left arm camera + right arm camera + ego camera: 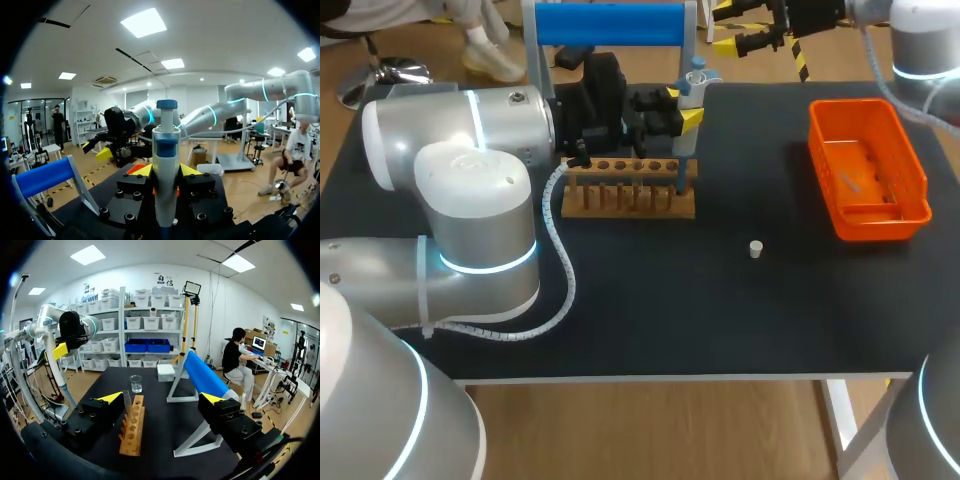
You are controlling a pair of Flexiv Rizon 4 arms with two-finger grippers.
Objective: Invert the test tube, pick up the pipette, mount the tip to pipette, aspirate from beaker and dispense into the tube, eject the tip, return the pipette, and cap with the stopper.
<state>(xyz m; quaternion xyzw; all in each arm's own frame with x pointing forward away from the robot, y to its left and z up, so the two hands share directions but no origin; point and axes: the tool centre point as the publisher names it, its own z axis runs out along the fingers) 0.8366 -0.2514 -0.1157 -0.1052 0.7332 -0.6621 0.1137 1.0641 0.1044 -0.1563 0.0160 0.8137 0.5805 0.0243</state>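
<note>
Near the right end of the wooden rack (630,195), toward the far side of the table (720,310), the left tool (166,172) is clenched on the pipette (692,85). One yellow tip presses each side of its body. The pipette is held upright, plunger on top and thin end pointing down toward the rack. The pick-up therefore looks done, and no pipette shows on the blue stand (610,24) at the far edge.

Whether a tip is mounted on the thin end cannot be told, nor whether any liquid has been drawn. A clear tube (127,401) stands in the rack, seemingly mouth up, which suggests the turning-over step is finished. The beaker (135,383) sits beyond the rack's left end, well apart from the pipette.

The right tool (162,399) hangs released past the far right edge of the table, fingers wide apart with nothing between them. The white stopper (756,249) lies alone on the table, nearer and to the right of the rack, so capping is not yet done. The orange basket (917,190) sits at the far right.

Probably left to do are filling the tube, ejecting the tip, returning the pipette and capping.
</note>
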